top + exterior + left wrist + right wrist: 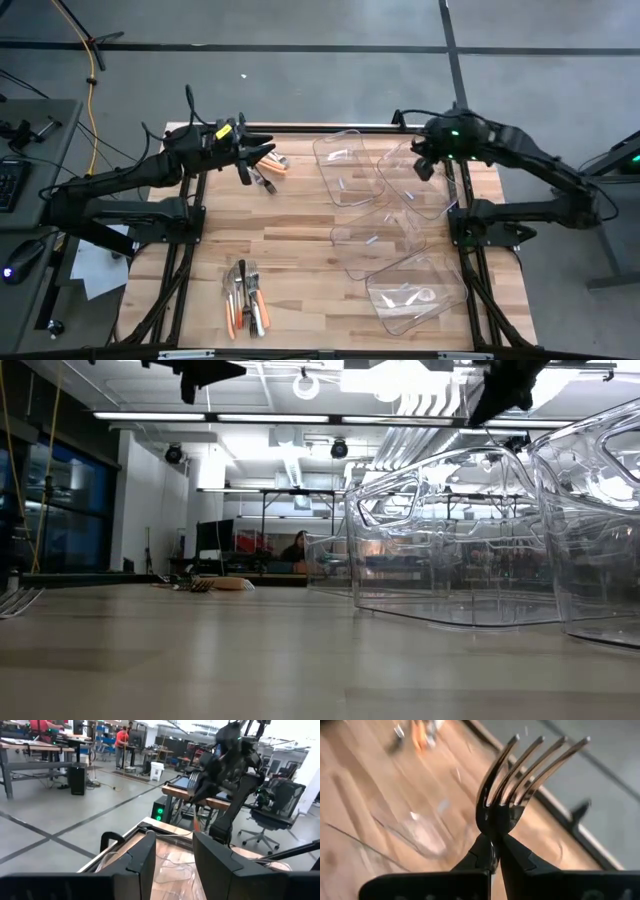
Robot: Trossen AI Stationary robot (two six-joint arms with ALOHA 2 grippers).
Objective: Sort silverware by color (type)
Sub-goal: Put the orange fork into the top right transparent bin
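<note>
Right gripper holds a fork above the bins; left gripper hangs with its jaws apart.

The right gripper is clamped on a metal fork, tines pointing away from the wrist, above the clear bins at the tabletop's 2 o'clock. The left gripper, fingers spread, hangs at 11 o'clock over a few orange-handled pieces. A silverware pile lies at 7 o'clock.
</note>
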